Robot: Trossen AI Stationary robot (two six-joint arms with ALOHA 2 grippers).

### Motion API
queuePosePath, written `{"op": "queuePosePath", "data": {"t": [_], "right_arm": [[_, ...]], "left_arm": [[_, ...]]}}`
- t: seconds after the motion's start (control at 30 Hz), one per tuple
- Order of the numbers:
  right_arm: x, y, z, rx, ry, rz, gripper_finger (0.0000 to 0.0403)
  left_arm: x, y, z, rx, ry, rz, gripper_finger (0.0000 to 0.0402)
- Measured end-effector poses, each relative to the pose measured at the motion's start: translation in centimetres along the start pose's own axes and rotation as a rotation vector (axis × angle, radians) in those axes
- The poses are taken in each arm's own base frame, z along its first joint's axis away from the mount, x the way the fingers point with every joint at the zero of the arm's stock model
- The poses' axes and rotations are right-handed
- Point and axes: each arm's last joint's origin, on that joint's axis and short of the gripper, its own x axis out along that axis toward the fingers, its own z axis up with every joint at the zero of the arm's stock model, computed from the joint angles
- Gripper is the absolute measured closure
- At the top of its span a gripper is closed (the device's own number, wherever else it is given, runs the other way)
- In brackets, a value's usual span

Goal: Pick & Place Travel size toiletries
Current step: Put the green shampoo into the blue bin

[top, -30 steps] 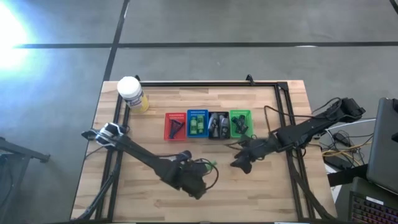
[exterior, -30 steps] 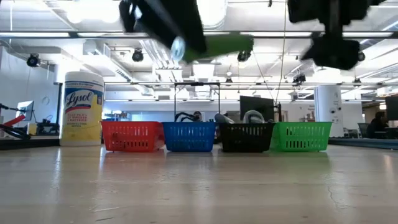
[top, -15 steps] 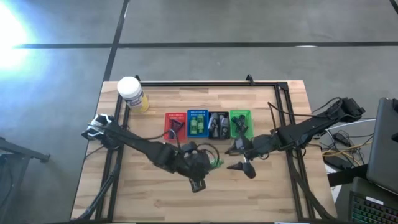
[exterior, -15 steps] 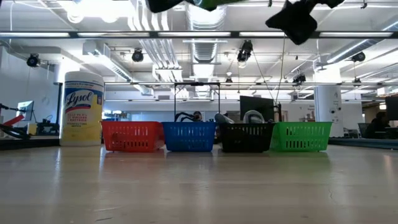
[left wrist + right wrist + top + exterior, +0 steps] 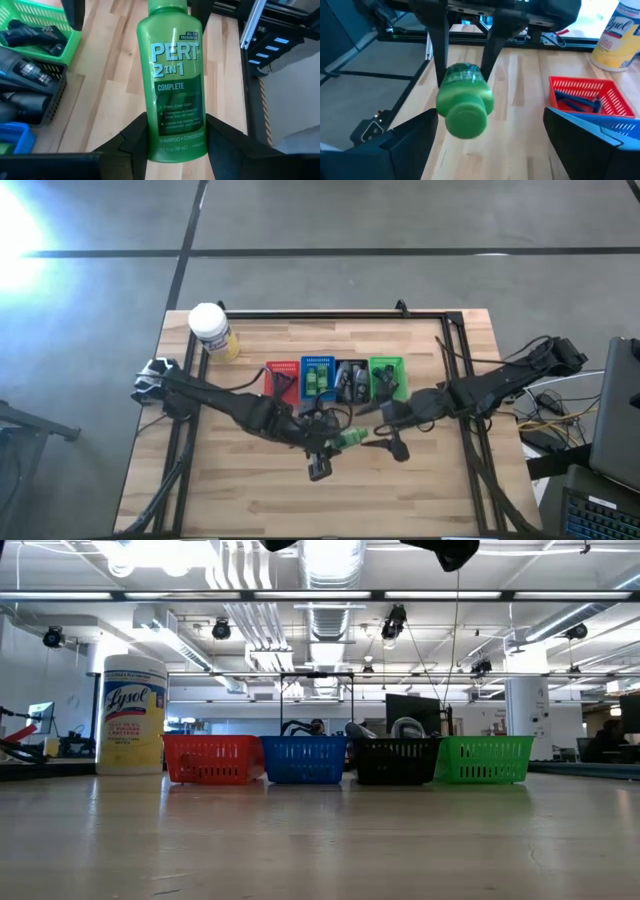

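Note:
A green shampoo bottle labelled PERT 2 in 1 hangs in the air over the table's middle, near side of the basket row. My left gripper is shut on it. The cap points toward my right gripper, which is open just to the bottle's right. In the right wrist view its fingers stand wide on both sides of the cap without touching. Other toiletries lie in the four baskets. In the low view only dark parts of the arms show at the top edge. My left gripper holds the green bottle by its bottom end, pinched between the two fingers on its two narrow sides. The fingers lie along the bottle, coming from the table's left. The bottle is lifted clear and lies about level, cap pointing toward the table's right.
Red, blue, black and green baskets stand in a row just beyond both grippers. A yellow wipes jar with a white cap stands at the far left. Bare wood lies toward the near edge.
My left gripper has carried the green bottle up and toward the table's right, out of the low view's top edge. The bottle's cap now faces my right gripper. My right gripper has also risen and turned toward the bottle.

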Motion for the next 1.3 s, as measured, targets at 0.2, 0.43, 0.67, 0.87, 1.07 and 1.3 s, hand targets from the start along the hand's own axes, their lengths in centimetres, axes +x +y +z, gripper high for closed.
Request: {"op": "queuePosePath", "data": {"t": [0.2,0.43,0.67,0.87,1.07,1.3], "right_arm": [[0.2,-0.1,0.6,-0.019,-0.001,0.031,0.0044],[0.5,-0.6,0.3,0.001,0.039,0.041,0.0055],[0.5,-0.5,0.6,-0.019,0.025,0.043,0.0071],[0.5,-0.6,0.7,-0.027,0.022,0.042,0.0089],[0.4,-0.6,0.7,-0.024,0.023,0.04,0.0108],[0.4,-0.7,0.3,-0.011,0.061,0.035,0.0132]], "left_arm": [[0.3,1.0,0.6,0.012,-0.015,0.019,0.0242],[0.4,2.0,1.3,0.024,-0.035,0.026,0.0243],[0.5,2.0,1.3,0.035,-0.031,0.015,0.0243],[0.8,2.2,0.8,0.035,-0.016,0.022,0.0243],[1.1,2.2,0.7,0.03,-0.024,0.018,0.0244],[1.1,2.2,0.8,0.032,-0.033,0.015,0.0244]]}}
